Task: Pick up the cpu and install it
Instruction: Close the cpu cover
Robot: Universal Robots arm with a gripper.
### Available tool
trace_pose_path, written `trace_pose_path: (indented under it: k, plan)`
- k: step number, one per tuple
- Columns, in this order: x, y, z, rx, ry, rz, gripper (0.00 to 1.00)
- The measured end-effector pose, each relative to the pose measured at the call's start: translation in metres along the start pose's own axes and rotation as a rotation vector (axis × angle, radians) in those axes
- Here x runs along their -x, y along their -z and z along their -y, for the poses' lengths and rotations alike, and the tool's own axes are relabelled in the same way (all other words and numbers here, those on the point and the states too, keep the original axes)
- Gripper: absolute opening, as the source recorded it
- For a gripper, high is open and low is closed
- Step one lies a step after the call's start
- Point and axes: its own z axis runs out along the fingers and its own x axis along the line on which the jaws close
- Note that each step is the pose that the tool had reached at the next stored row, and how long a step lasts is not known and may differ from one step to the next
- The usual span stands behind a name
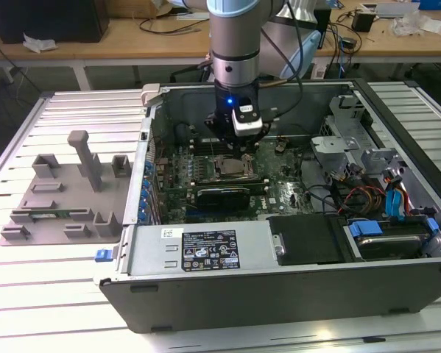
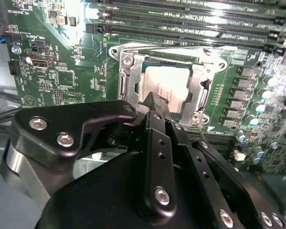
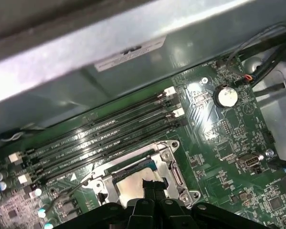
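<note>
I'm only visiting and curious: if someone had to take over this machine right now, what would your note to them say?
The black gripper is shut and holds nothing. It hangs low over the socket, inside the open grey metal computer case.
Cpu: the small silvery-grey square chip lies flat in the metal-framed socket on the green motherboard.
Done: the chip sits in its socket.
Left: I cannot tell whether the gripper touches the chip, or whether the socket frame is latched.
</note>
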Motion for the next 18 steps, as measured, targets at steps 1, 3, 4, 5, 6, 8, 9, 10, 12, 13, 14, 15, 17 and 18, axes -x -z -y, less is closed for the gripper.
trace_pose_path:
  k: [1,3,4,5,6,8,9,10,12,13,14,15,17,18]
  plan:
    - [0.0,-0.0001,0.0008,0.0005,0.009,0.0,0.11]
    - [0.0001,-0.0004,0.0022,0.0019,0.029,-0.0002,0.11]
    - [0.0001,-0.0005,0.0028,0.0026,0.039,-0.0003,0.11]
    - [0.0,-0.0008,0.0035,0.0038,0.057,-0.0004,0.11]
    - [0.0,-0.0009,0.0036,0.0046,0.069,-0.0004,0.11]
    - [0.0,-0.0011,0.0037,0.0064,0.1,-0.0007,0.11]
    - [0.0,-0.0012,0.0037,0.0074,0.121,-0.0007,0.11]
    - [0.0,-0.0016,0.0037,0.0092,0.169,-0.001,0.11]
    - [-0.0001,-0.0028,0.0037,0.0084,0.248,-0.0051,0.11]
    - [-0.0001,-0.0032,0.0037,0.0072,0.271,-0.0071,0.11]
    - [-0.0001,-0.0034,0.0037,0.006,0.288,-0.0086,0.11]
    - [-0.0002,-0.0038,0.0037,0.0044,0.308,-0.0106,0.11]
    - [-0.0002,-0.0044,0.0037,0.0005,0.351,-0.0149,0.11]
    - [-0.0002,-0.0046,0.0038,-0.0009,0.369,-0.0164,0.11]
